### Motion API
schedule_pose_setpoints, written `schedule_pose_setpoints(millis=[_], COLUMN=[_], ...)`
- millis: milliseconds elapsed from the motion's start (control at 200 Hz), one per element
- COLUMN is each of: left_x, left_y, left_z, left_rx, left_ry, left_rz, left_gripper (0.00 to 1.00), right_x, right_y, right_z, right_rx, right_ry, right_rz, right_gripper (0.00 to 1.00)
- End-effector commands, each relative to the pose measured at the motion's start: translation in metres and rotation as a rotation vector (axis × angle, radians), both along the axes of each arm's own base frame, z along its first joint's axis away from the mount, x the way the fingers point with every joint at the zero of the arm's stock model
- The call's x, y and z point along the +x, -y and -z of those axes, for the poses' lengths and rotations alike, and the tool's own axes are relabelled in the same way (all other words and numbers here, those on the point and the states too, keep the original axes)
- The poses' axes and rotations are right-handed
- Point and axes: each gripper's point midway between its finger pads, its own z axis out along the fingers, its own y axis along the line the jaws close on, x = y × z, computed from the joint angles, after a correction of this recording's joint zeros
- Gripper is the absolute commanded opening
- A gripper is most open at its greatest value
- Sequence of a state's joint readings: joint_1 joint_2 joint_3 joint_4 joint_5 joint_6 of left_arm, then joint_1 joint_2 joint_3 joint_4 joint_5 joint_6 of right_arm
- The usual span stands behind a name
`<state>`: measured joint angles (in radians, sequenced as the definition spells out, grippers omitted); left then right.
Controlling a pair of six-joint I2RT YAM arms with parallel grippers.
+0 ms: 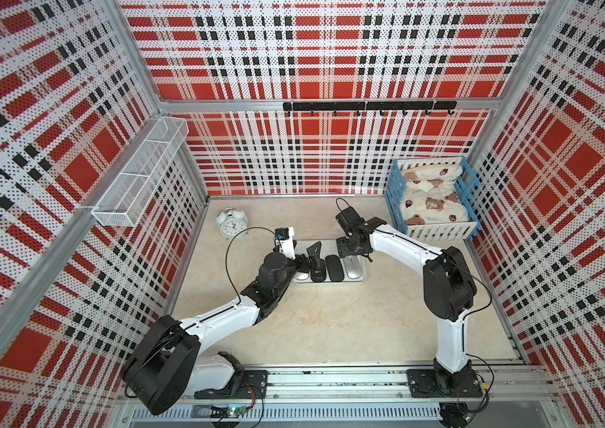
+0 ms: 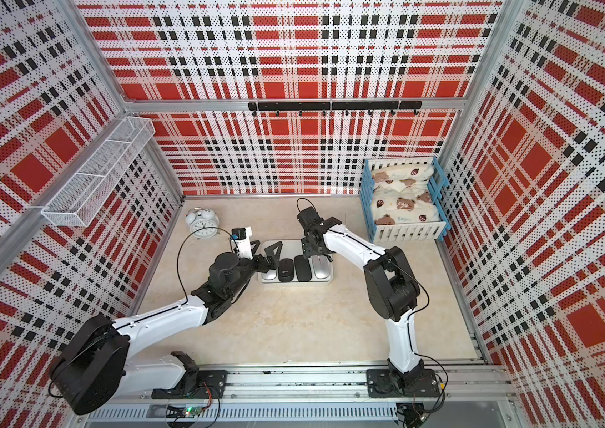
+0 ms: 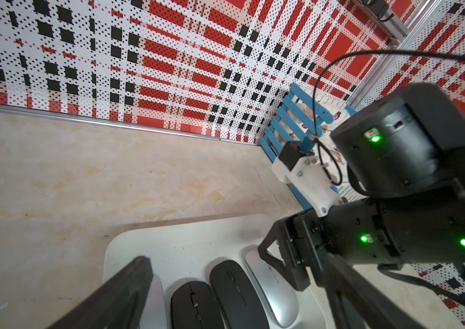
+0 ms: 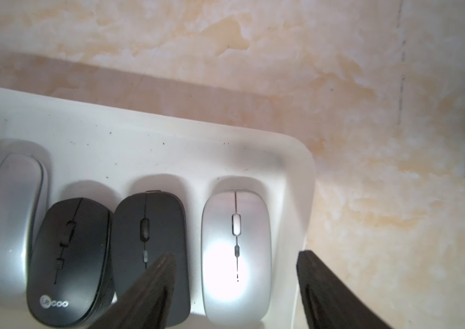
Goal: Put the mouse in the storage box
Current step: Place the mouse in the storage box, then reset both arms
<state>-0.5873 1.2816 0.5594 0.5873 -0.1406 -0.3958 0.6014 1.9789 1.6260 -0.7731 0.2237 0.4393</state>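
Standing by the rig, noting: the storage box (image 1: 326,246), a shallow white plastic tray with rounded corners, is lying on the beige marbled tabletop (image 1: 330,326). It is sitting toward the far edge, roughly midway between the side edges.

Four computer mice are resting inside it, side by side in one row, crowding the box's near rim.
- At the left end a glossy silver oval mouse (image 4: 3,216) is lying.
- A rounded black mouse with a "Lecoo" logo (image 4: 68,256) is pressing close beside it.
- A flat matte black mouse (image 4: 148,228) is lying next.
- Another silver mouse, the right-end silver mouse (image 4: 235,228), is sitting just inside the box's right rim.

The right gripper (image 4: 234,255) is hanging over the right-end silver mouse with its fingers spread. One finger is showing on each side of it with a gap to the mouse, pinching nothing.

The left gripper (image 2: 264,250) is hovering over the left end of the box, fingers spread wide, carrying nothing. In both top views its arm is covering part of the left silver mouse.

A white twin-bell alarm clock (image 1: 233,222) is standing upright near the far left corner. A blue-and-white slatted crate with bear-print bedding (image 1: 432,200) is filling the far right corner.
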Motion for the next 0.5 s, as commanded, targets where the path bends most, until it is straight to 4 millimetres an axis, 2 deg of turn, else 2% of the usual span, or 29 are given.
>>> schedule_pose_setpoints(millis=[0,115,185,256,321,376,386,391,426,431,496], left_x=[0.009,0.020,0.020,0.012,0.000,-0.010,-0.012,-0.013,-0.017,-0.018,-0.024], left_y=[-0.018,-0.058,-0.088,-0.120,-0.150,-0.170,-0.173,-0.175,-0.186,-0.188,-0.209], left_z=[-0.036,-0.062,-0.077,-0.085,-0.084,-0.076,-0.073,-0.072,-0.061,-0.060,-0.040], left_rx=[-0.003,0.019,0.065,0.120,0.176,0.236,0.250,0.257,0.287,0.291,0.316], left_ry=[0.097,0.151,0.189,0.210,0.223,0.227,0.225,0.223,0.213,0.211,0.185], left_rz=[-0.063,-0.265,-0.426,-0.604,-0.754,-0.841,-0.854,-0.861,-0.898,-0.902,-0.950], left_gripper=[0.99,0.99,0.99,0.99,0.99,0.99,0.99,0.99,0.99,0.99,0.99], right_x=[0.002,0.007,0.007,0.001,-0.009,-0.020,-0.021,-0.022,-0.029,-0.031,-0.043], right_y=[0.014,0.037,0.058,0.087,0.110,0.135,0.137,0.141,0.158,0.161,0.188], right_z=[-0.079,-0.138,-0.160,-0.178,-0.181,-0.176,-0.176,-0.168,-0.170,-0.160,-0.150], right_rx=[0.012,-0.026,-0.070,-0.105,-0.106,-0.101,-0.100,-0.107,-0.104,-0.116,-0.148], right_ry=[0.204,0.487,0.641,0.798,0.917,1.003,1.009,1.004,1.053,1.034,1.074], right_rz=[0.002,-0.026,-0.009,0.045,0.045,0.091,0.097,0.103,0.152,0.150,0.214], right_gripper=[0.77,0.82,0.87,0.91,0.92,0.94,0.94,0.94,0.95,0.94,0.95])
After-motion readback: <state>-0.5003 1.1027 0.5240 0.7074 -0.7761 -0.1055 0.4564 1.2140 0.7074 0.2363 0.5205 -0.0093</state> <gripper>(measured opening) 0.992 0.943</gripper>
